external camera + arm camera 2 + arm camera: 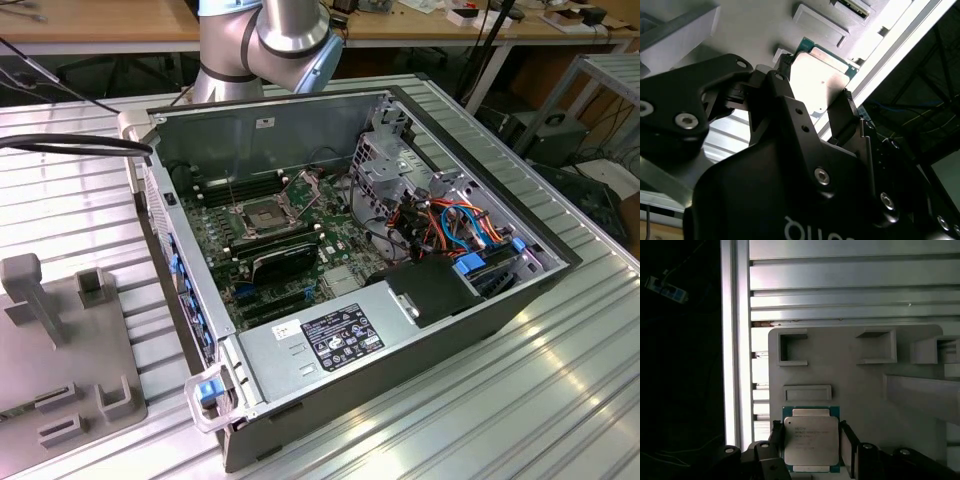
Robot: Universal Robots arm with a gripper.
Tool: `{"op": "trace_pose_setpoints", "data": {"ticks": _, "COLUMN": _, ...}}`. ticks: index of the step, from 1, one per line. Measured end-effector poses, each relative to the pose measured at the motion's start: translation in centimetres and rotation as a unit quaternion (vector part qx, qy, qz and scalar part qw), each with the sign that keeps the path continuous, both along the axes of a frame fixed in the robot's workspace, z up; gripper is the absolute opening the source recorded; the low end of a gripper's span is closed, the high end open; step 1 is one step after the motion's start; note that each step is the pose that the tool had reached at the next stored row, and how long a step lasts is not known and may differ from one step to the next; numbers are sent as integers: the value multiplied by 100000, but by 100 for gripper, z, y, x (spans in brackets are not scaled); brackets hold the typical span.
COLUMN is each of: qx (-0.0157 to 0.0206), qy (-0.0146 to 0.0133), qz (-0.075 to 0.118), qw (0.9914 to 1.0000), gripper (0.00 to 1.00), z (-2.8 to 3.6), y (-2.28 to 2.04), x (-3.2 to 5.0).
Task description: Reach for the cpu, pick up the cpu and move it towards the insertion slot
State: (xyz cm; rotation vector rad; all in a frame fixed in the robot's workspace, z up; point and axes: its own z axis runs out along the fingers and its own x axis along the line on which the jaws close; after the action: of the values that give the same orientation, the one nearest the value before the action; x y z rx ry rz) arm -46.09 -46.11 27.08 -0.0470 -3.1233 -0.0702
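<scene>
Gripper [811, 437]: its fingers [847, 440] are drawn in to the width of the chip, one against each of two opposite edges, which reads as a grip and not a hover.
The cpu [811, 442]: between the fingers in both wrist views, silvery face turned to the first wrist camera, green border showing around it. Holding it by the edges leaves the metal face and the underside untouched.
Lift: I cannot tell whether the chip rests on the block or hangs just off it.
Grey block [840, 370]: directly behind the chip, with raised rectangular notches near it. It looks like a holder that keeps parts at known spots.
Surface [840, 290]: ribbed aluminium, carrying the block and, in the exterior view, the open computer case [450, 320].
The insertion slot [262, 212]: inside the case on the board, metal frame around a dark centre, well apart from the grey block on the exterior view's left.
Progress: by my judgement the chip is gripped and not yet carried across.
</scene>
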Motion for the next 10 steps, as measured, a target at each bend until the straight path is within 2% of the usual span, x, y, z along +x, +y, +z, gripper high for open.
{"op": "trace_pose_setpoints", "data": {"ticks": 10, "qx": -7, "qy": 9, "qz": 2, "qw": 100000, "gripper": 55, "z": 7, "y": 0, "x": 0}}
